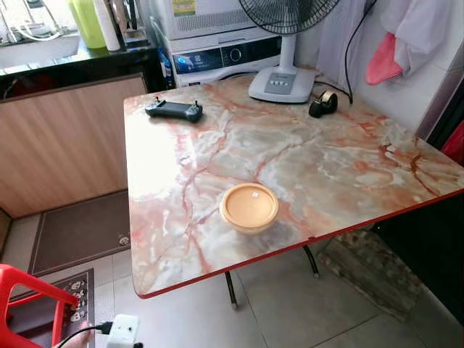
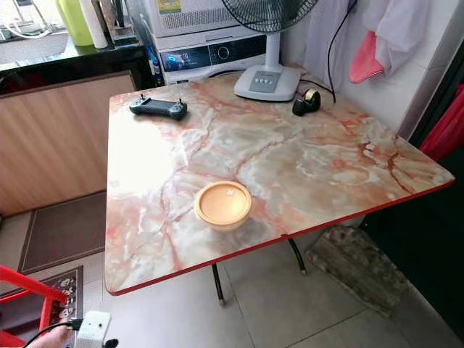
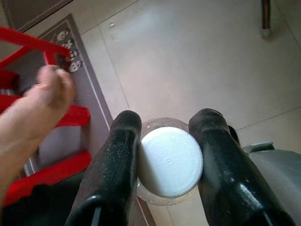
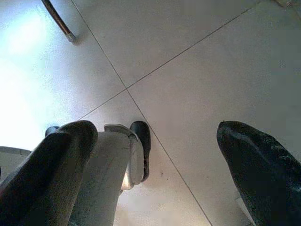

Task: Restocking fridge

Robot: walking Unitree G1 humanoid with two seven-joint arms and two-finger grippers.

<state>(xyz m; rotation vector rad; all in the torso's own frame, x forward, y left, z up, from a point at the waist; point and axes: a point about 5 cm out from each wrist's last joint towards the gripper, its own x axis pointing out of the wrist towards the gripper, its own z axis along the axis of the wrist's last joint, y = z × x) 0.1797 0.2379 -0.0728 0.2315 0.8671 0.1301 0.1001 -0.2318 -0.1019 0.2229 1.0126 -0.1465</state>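
Left wrist view had the left gripper [image 3: 170, 160] pointing down at the tiled floor [image 3: 188, 61], both black fingers [image 3: 115, 160] pressed against the white ribbed cap [image 3: 169, 162] of a clear bottle [image 3: 160, 200]. So the fingers were clamped on the bottle top, the bottle hanging below them above the floor. A person's hand [image 3: 35, 106] sat blurred just beside the gripper, in front of a red frame [image 3: 42, 113].

Right wrist view had the right gripper [image 4: 160, 160] also aimed at the floor tiles, fingers [image 4: 254, 165] spread wide apart with nothing between them. A silver robot part with a black foot-like tip [image 4: 141, 146] showed between them below.

Head views showed a marble-pattern table [image 1: 326, 167] with a red edge. An orange bowl [image 1: 249, 206] sat near the front edge. A black controller [image 1: 174, 109] lay at the far left corner, a fan base [image 1: 283, 83] at the far side, and a black tape roll [image 1: 323, 103] just beside it. The left gripper's white wrist camera showed near the red frame.
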